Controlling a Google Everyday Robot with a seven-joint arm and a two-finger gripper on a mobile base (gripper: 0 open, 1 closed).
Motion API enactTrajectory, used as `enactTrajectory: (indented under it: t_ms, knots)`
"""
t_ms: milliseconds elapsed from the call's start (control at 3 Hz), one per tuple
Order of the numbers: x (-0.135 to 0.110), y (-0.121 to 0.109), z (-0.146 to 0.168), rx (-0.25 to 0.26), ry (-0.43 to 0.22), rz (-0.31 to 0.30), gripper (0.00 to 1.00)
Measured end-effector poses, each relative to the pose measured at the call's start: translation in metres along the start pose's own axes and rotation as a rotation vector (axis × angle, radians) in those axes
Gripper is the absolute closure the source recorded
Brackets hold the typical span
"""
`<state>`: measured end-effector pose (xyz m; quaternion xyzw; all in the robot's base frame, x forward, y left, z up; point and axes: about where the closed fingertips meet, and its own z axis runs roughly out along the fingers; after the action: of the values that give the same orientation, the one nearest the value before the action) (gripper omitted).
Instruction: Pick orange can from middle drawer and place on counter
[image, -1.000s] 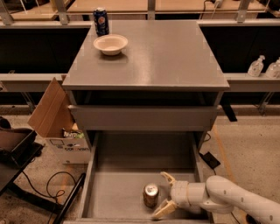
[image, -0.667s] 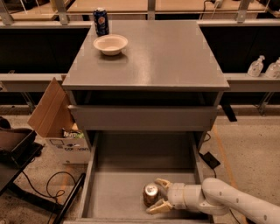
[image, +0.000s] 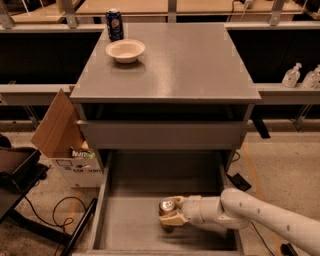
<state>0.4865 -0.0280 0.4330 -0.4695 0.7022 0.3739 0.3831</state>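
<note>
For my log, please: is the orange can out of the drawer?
In: the orange can is inside the middle drawer, gripper around it.

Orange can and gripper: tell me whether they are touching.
Touching. The camera view shows the gripper closed around the orange can in the middle drawer, pressed against its body with no gap.

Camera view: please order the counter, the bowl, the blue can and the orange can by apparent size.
1. counter
2. bowl
3. blue can and orange can: look alike; the orange can is nearer and partly hidden by the hand gripping it in the middle drawer, so unranked.
</note>
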Motion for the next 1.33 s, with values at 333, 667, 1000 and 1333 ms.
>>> enactTrajectory:
  t_ms: [333, 667, 1000, 1333]
  knots:
    - [-0.042, -0.019, -0.005, -0.019, 0.059, 0.076, 0.99]
    - [-0.1, -0.027, -0.019, -0.061, 0.17, 0.121, 1.0]
    - [-0.222, -0.041, -0.073, -0.058, 0.276, 0.131, 1.0]
    - [-0.309, -0.041, -0.123, -0.005, 0.308, 0.148, 1.0]
